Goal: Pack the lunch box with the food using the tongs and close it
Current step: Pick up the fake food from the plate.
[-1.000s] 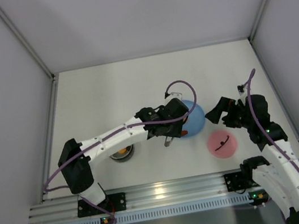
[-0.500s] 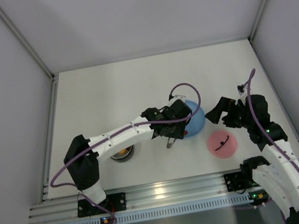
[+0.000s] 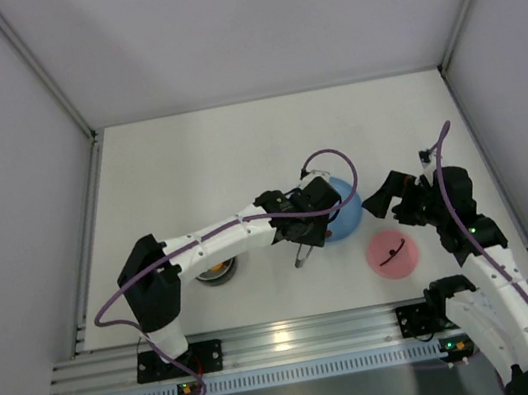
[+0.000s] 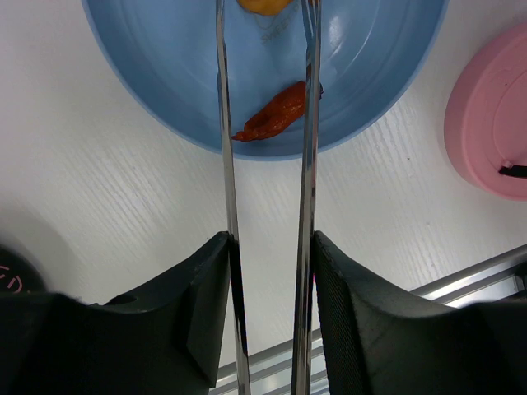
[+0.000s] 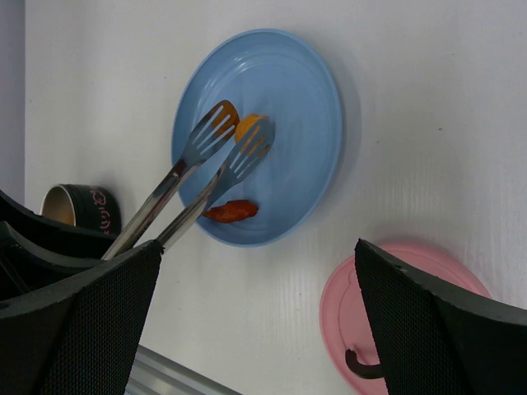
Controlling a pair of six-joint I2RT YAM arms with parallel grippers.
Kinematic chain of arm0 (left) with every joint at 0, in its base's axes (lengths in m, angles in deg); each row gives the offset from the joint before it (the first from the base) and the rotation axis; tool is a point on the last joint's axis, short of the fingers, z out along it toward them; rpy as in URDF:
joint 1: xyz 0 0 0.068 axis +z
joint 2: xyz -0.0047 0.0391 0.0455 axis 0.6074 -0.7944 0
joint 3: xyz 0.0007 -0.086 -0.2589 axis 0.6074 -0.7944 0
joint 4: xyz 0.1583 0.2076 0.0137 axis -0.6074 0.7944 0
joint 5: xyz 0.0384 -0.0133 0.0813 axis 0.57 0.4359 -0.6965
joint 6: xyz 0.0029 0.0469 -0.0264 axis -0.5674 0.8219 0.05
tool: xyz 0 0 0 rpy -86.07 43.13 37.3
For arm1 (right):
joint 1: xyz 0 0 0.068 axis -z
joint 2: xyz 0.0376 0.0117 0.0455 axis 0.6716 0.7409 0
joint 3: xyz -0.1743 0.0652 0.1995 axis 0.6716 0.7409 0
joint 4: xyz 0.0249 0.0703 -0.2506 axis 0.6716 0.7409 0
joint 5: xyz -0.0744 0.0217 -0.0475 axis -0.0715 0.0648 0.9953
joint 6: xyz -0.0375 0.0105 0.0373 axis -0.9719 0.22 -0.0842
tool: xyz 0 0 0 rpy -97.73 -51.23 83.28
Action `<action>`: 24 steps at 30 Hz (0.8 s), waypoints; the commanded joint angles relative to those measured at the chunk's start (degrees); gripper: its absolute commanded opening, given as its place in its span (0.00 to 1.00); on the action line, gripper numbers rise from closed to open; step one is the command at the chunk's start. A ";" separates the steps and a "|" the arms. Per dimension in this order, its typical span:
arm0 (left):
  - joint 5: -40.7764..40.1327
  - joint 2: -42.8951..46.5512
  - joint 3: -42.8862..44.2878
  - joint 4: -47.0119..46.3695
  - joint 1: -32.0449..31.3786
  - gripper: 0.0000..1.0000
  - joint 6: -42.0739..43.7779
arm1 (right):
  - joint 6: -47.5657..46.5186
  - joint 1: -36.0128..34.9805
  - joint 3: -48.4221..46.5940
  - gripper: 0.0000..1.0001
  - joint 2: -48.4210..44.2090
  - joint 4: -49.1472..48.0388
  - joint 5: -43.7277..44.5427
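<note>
The left gripper (image 4: 270, 243), jaws clamped on the tongs (image 4: 306, 164), is holding still over the blue plate (image 5: 313, 99), tips flanking an orange piece (image 5: 249, 126) for pickup, while the right gripper (image 5: 257, 251), jaws apart, is idling and the lunch box (image 3: 217, 269) is waiting lidless leftward.

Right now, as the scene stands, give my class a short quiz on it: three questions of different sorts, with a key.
1. True or false: the pink lid sits on the lunch box.
2. What does the left pincer hold? A) the tongs B) a spoon C) nothing
3. Fill in the gap: the red-brown strip lies on the blue ____.

Key
1. False: the lid lies on the table, well apart from the box.
2. A
3. plate
</note>
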 commanded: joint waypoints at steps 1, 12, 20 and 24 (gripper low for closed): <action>0.31 0.99 0.78 -2.15 -0.17 0.47 0.50 | -0.88 0.67 -2.24 0.99 0.22 -1.28 -0.09; 1.98 3.97 1.48 -2.95 -0.17 0.41 0.85 | -0.88 0.67 -2.06 1.00 0.05 -1.10 -0.18; -0.22 7.93 2.54 -1.63 -0.17 0.41 1.03 | -0.53 0.67 -1.71 0.99 0.14 -1.45 -0.35; -0.92 9.07 2.45 -0.84 -0.17 0.41 1.03 | -0.53 0.76 -1.62 0.99 0.14 -1.54 -0.44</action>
